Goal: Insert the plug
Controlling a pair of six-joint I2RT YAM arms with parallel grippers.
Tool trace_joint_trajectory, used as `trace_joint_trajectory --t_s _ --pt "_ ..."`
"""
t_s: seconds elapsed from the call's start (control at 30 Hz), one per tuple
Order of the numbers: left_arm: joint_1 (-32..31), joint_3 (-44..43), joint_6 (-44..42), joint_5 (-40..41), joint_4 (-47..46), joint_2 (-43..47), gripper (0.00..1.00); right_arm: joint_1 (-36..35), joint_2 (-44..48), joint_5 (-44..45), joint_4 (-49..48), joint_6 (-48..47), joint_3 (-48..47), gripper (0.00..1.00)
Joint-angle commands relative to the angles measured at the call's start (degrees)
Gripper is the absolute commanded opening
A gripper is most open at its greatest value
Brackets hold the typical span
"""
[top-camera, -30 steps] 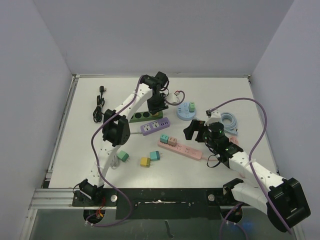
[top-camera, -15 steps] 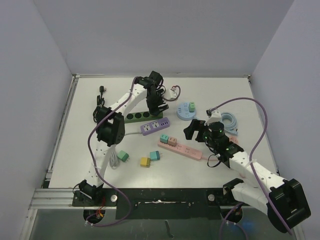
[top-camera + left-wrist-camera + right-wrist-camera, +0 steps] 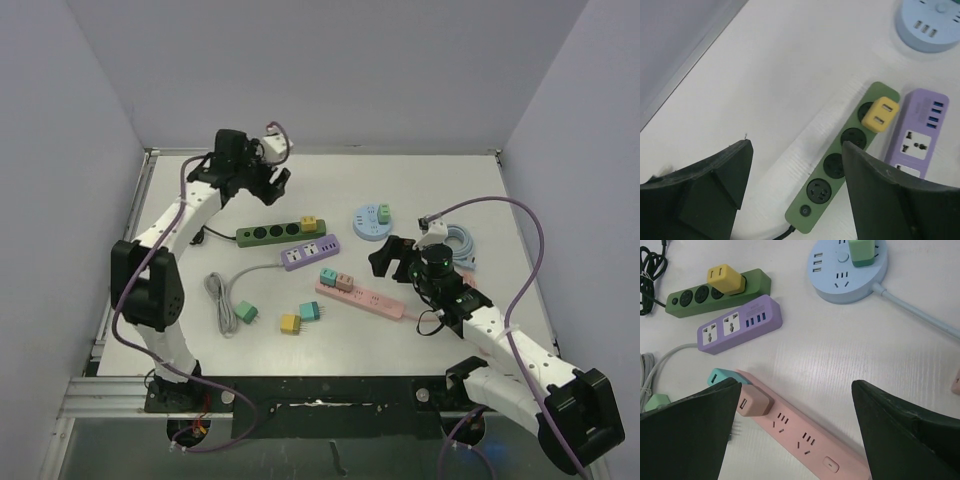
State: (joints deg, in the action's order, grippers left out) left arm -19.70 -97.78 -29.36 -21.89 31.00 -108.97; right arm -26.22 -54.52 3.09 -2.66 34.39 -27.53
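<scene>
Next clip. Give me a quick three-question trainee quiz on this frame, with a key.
1. True or false: the yellow adapter sits in the end socket of the green strip.
2. What sits on the round blue hub? A) green adapter B) pink adapter C) nothing
3. Count: how many sockets of the green strip are free?
Key: 1 true; 2 A; 3 three.

Yellow plug seated at the end of the green strip, purple strip just beside, pink strip nearer
</scene>
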Motion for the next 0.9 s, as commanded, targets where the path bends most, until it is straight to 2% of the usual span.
trace_joint_trajectory --t_s 0.0,0.07,0.13,0.27,0.3,0.4,0.47,0.67,0.87 --pt "4.0 19.8 22.0 10.3 -35.7 10.5 0.72 0.4 0.4 2.9 1.5 1.8 -2.4 0.99" --pt "6.0 24.7 30.0 14.5 -40.2 12.6 0.72 0.7 -0.2 3.3 2.9 2.7 -3.3 1.0" --pt "8.3 24.7 37.4 18.1 -38.6 12.4 0.72 0.9 -1.1 3.4 3.8 3.8 -3.9 1.0" --pt "15.0 20.7 47.8 11.6 -31.7 7.6 0.72 1.1 -3.8 2.7 5.9 5.5 -5.5 0.99" --pt "16.0 20.1 49.0 9.8 -30.5 6.1 0.69 1.2 -4.4 2.6 6.6 5.6 -6.2 0.99" --pt "17.6 18.1 50.9 8.0 -25.4 2.1 0.53 1.3 -5.6 3.0 7.6 5.8 -6.9 0.98" --pt "17.7 16.2 51.1 7.9 -21.9 -0.7 0.47 1.4 -6.1 2.8 7.6 5.6 -7.0 0.98" --pt "17.2 11.9 50.8 11.0 -12.0 -6.8 0.34 1.3 -7.3 0.0 8.2 3.3 -8.4 0.96" --pt "14.1 11.4 49.0 16.4 -3.7 -7.3 0.3 0.0 -9.3 -2.0 9.6 -0.2 -10.7 0.92"
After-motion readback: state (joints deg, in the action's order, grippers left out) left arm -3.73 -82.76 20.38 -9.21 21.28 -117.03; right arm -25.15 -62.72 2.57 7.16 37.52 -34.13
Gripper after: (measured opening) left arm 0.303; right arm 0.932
